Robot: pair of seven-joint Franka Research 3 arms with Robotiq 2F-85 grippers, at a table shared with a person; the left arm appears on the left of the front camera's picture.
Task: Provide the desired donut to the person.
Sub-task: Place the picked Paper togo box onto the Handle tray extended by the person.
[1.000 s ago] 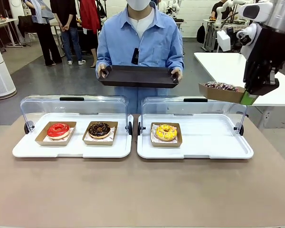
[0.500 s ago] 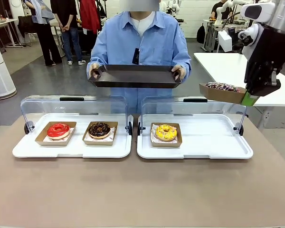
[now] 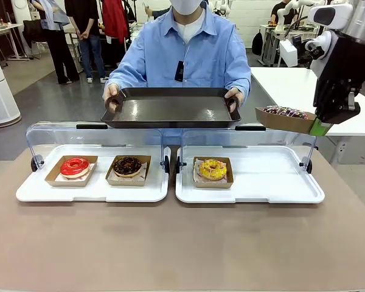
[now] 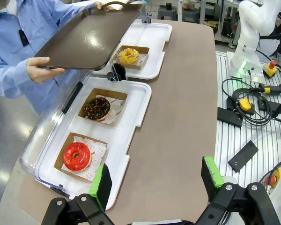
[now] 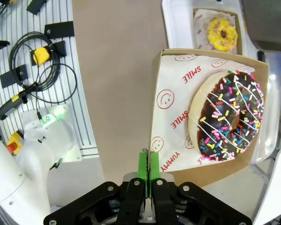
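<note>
Holding the brown box by just one thin edge is the risky part. The robot's right hand is pinched tight on that edge, up in the air by the right end of the clear lids. The sprinkle donut sits in the box, far out from the grip. If the box tips or bends on the way, the donut may slide out.

The person holds a dark tray just over the lids, apart from the box, with nothing on it. A bump on the tray's rim or on a lid could knock the box loose.

The robot's left hand is wide open and holds nothing, above the table.

The left white case holds a red donut and a chocolate donut, each in its own box. The right white case holds a yellow donut in a box.
</note>
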